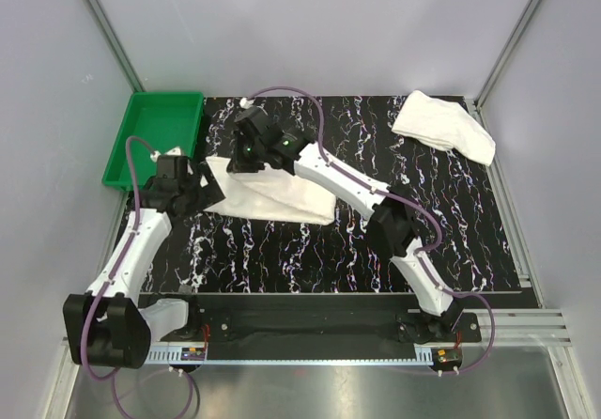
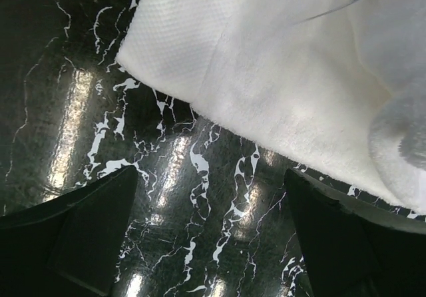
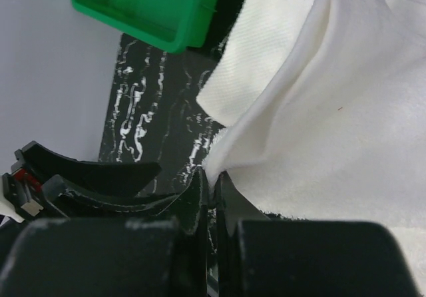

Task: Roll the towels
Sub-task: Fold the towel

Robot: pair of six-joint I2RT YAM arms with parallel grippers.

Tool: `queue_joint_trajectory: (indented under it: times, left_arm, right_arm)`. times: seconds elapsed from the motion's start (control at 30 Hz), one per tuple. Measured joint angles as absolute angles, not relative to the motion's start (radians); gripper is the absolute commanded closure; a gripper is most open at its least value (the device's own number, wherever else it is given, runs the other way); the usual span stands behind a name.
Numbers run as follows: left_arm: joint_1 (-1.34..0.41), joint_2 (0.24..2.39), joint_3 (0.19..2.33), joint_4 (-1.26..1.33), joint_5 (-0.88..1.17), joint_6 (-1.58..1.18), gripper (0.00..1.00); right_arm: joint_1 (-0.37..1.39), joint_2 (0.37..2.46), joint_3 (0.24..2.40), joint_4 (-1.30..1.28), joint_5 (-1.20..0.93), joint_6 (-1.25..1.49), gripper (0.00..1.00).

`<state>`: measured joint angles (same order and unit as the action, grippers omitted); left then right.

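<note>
Right claw point(image 3: 213, 184): pinching the towel point(image 1: 282, 198) at its far-left edge
Left claw point(image 2: 212, 204): spread; you find that towel's left end just ahead
Towel axis: left-right across worktop point(image 1: 376, 250)
Other towel point(image 1: 443, 126): far-right corner

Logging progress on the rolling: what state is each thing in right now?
near towel: lying unrolled, one edge pinched up.
far towel: crumpled, unrolled, untouched.
tray: upright, nothing seen inside.
left gripper: open, holding nothing, beside the near towel's corner.
right gripper: shut on the near towel's edge.
</note>
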<state>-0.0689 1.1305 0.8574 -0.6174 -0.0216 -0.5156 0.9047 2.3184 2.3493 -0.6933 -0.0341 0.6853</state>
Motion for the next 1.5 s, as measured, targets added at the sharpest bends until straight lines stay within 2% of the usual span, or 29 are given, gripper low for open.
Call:
queue_joint_trajectory:
  times: [0.17,0.23,0.27,0.3,0.33,0.37,0.47,0.53,0.67,0.77,0.87,0.93,1.03,1.13,1.23,1.33,1.5]
  left_arm:
    - [0.001,1.080,0.857,-0.648,-0.019,-0.487,0.01]
    - [0.033,1.060,0.857,-0.657,-0.018,-0.476,0.01]
    - [0.049,1.051,0.857,-0.660,-0.018,-0.470,0.01]
    - [0.065,1.043,0.857,-0.661,-0.018,-0.466,0.01]
    - [0.082,1.035,0.857,-0.661,-0.016,-0.461,0.01]
    - [0.096,1.032,0.857,-0.661,-0.013,-0.457,0.01]
    - [0.136,1.030,0.857,-0.675,-0.020,-0.448,0.01]
    - [0.134,1.032,0.854,-0.677,-0.010,-0.443,0.01]
    - [0.133,1.031,0.837,-0.681,0.002,-0.436,0.01]
    - [0.133,1.032,0.833,-0.678,0.012,-0.434,0.01]
    - [0.133,1.032,0.833,-0.678,0.020,-0.433,0.01]
    - [0.133,1.032,0.833,-0.678,0.024,-0.432,0.01]
    - [0.133,1.044,0.833,-0.674,0.031,-0.432,0.01]
    - [0.133,1.062,0.833,-0.668,0.042,-0.432,0.01]
    - [0.133,1.074,0.833,-0.662,0.051,-0.427,0.01]
    - [0.133,1.074,0.830,-0.657,0.057,-0.423,0.01]
    - [0.133,1.075,0.827,-0.656,0.059,-0.419,0.01]
  right_arm:
    - [0.952,2.323,2.315,-0.535,-0.035,0.710,1.00]
    - [0.968,2.341,2.314,-0.451,-0.046,0.735,0.96]
    - [0.973,2.354,2.314,-0.410,-0.055,0.749,0.66]
    - [0.978,2.373,2.316,-0.361,-0.069,0.773,0.43]
    - [0.981,2.399,2.326,-0.317,-0.086,0.792,0.10]
    - [0.982,2.432,2.345,-0.284,-0.106,0.803,0.00]
    - [0.967,2.563,2.454,-0.253,-0.147,0.811,0.00]
    - [0.964,2.596,2.447,-0.259,-0.167,0.813,0.00]
    - [0.965,2.501,2.195,-0.221,-0.166,0.793,0.00]
    - [0.963,2.336,1.972,-0.233,-0.142,0.760,0.00]
    - [0.952,2.181,1.854,-0.229,-0.109,0.733,0.00]
    - [0.929,1.997,1.721,-0.227,-0.070,0.715,0.00]
    - [0.867,1.750,1.555,-0.222,-0.024,0.714,0.00]
    - [0.762,1.599,1.439,-0.231,-0.001,0.734,0.01]
    - [0.675,1.572,1.331,-0.245,0.008,0.751,0.05]
    - [0.658,1.623,1.217,-0.285,-0.015,0.765,0.15]
    - [0.672,1.686,1.076,-0.295,-0.080,0.793,0.19]
